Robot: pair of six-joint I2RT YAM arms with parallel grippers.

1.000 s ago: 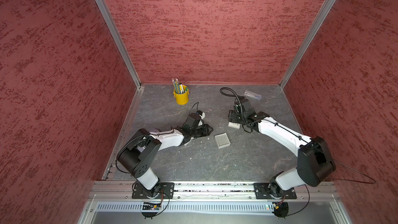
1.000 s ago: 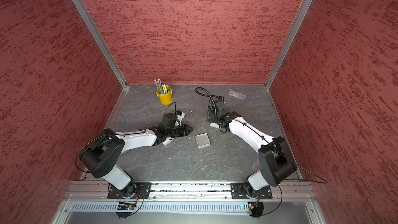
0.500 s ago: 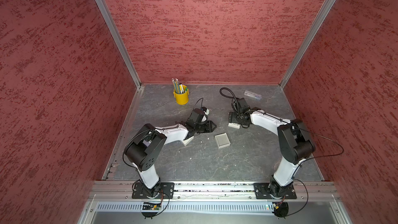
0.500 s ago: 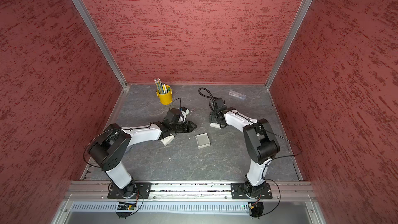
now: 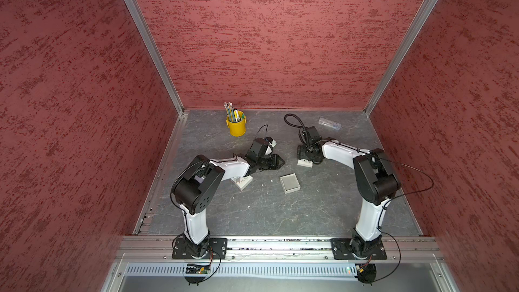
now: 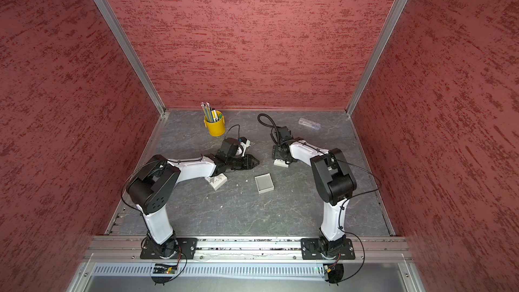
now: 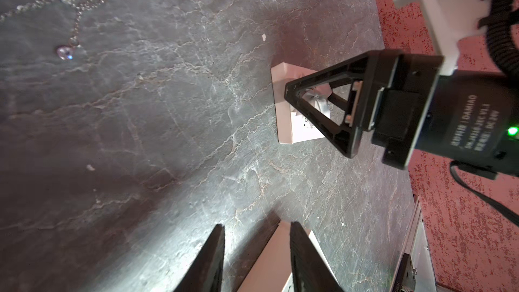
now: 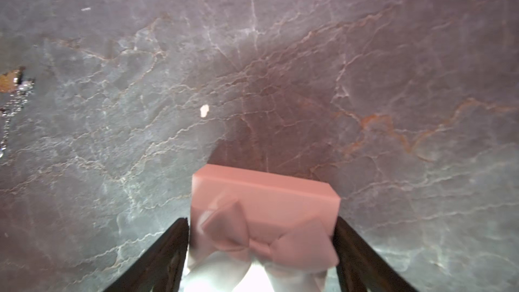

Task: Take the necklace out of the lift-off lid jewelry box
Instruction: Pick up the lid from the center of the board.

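Two steps down: lid off, necklace out of the box

Necklace (image 7: 81, 2) first: it lies loose on the grey surface (image 5: 252, 214), chain strewn and pendant flat, touching neither box part. It shows only at the edge of both wrist views, and I cannot pick it out from above. The box base (image 5: 290, 183) sits open between the two arms, grey lining up, and in both top views it looks empty. Its lid (image 8: 264, 200), the one with the bow, rests on the surface near the base, not touching it. The right gripper (image 8: 261, 218) stands over that lid, jaws wide on either side and right up against its flanks; whether they squeeze it, I cannot tell. The left gripper (image 7: 256, 224) hovers low near the base, jaws partly spread, nothing between them. My read: the heart of the job is done, with the necklace out of the box. What's left, if anything, is closing the right gripper on the lid and drawing both arms clear
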